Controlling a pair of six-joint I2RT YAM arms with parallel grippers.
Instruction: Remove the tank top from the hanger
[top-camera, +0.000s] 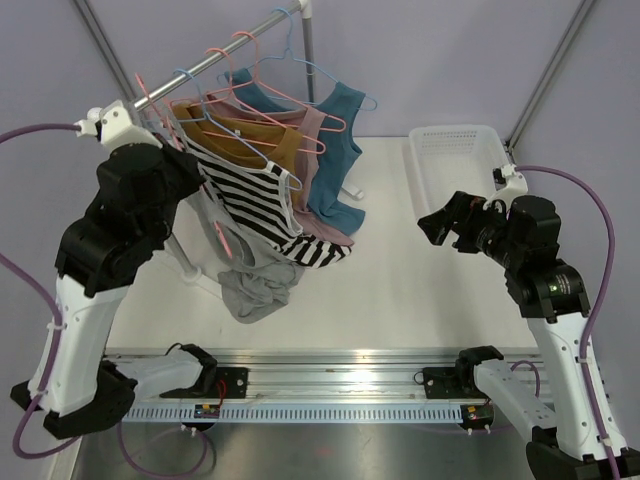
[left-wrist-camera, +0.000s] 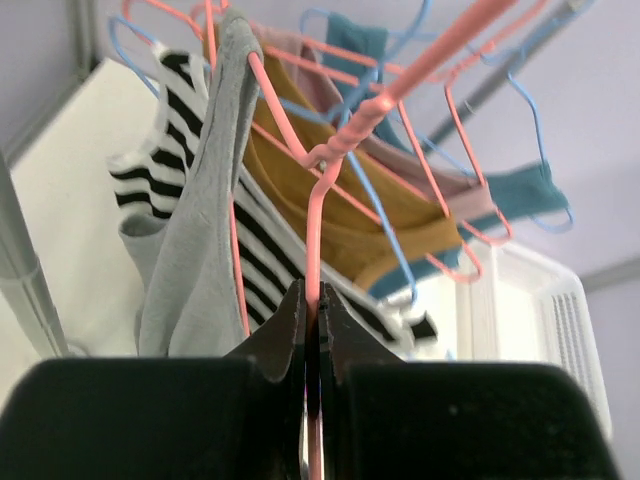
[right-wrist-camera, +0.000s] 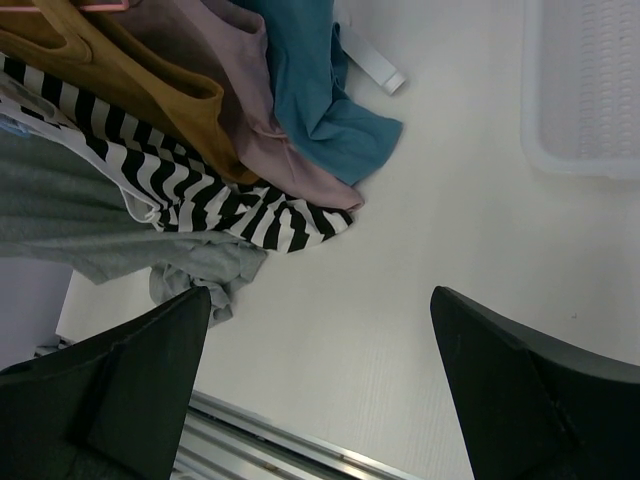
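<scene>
The rail (top-camera: 262, 32) carries a crowded row of wire hangers, and that crowding is the main hazard: pulling one hanger out could drag its neighbours with it, and the black-and-white striped top (top-camera: 250, 190) lies right against the grey tank top (top-camera: 255, 285). The grey one, probably the garment meant, hangs at the left end of the rail, its lower part bunched low by the table (top-camera: 400, 290). It seems draped over only one arm of the pink hanger (left-wrist-camera: 318, 215), so a tilt could let it slide off uncontrolled. The left gripper (left-wrist-camera: 312, 300) is pressed together on one of that hanger's thin wire arms, which could twist or slip between the jaws.

Only the left wrist view shows this pinch; from above, the arm hides it. The right wrist view shows the right gripper (right-wrist-camera: 320, 295) spread wide and empty over bare table, well apart from the garments. The top view adds the white basket (top-camera: 455, 130) behind it
</scene>
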